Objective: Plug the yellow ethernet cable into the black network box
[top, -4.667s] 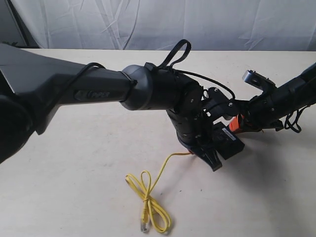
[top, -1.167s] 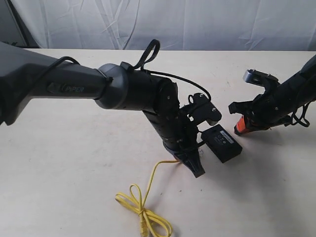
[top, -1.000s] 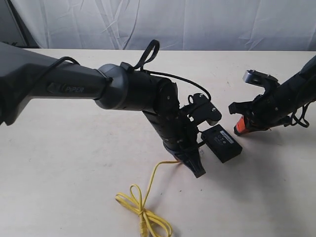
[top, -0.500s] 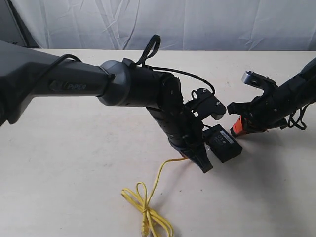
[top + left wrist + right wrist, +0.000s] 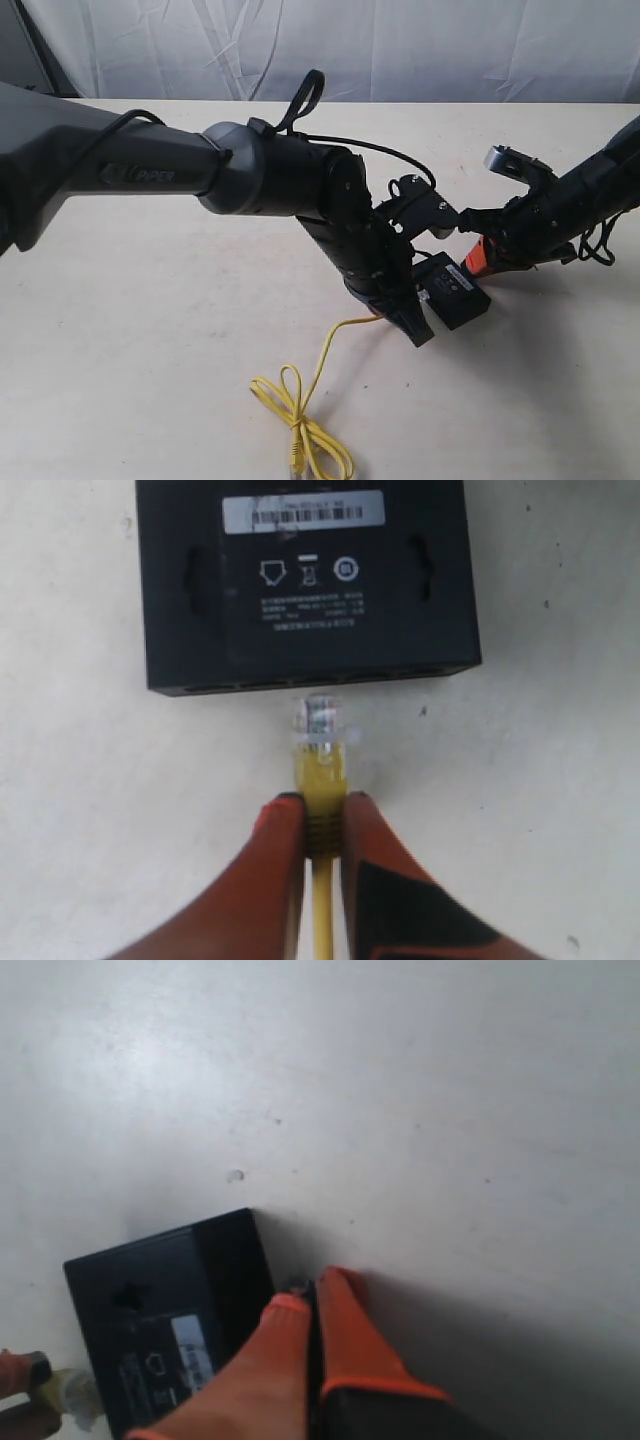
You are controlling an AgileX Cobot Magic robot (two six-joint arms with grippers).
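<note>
1. A narrow strip of bare worktop (image 5: 420,750) is standing open between the clear plug (image 5: 318,718) and the port side of the black network box (image 5: 305,580).
2. The fingers (image 5: 345,1335) of the right gripper (image 5: 312,1292) are crowding the box's opposite side, just beside it.
3. The left arm (image 5: 290,185) is hanging over the middle of the worktop, close against the box's port side.
4. The yellow ethernet cable (image 5: 297,412) is looping across the front worktop, and the left stretch is lying bare.

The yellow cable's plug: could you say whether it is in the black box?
Out: the yellow cable's clear plug shows whole just outside the black box's port side.
</note>
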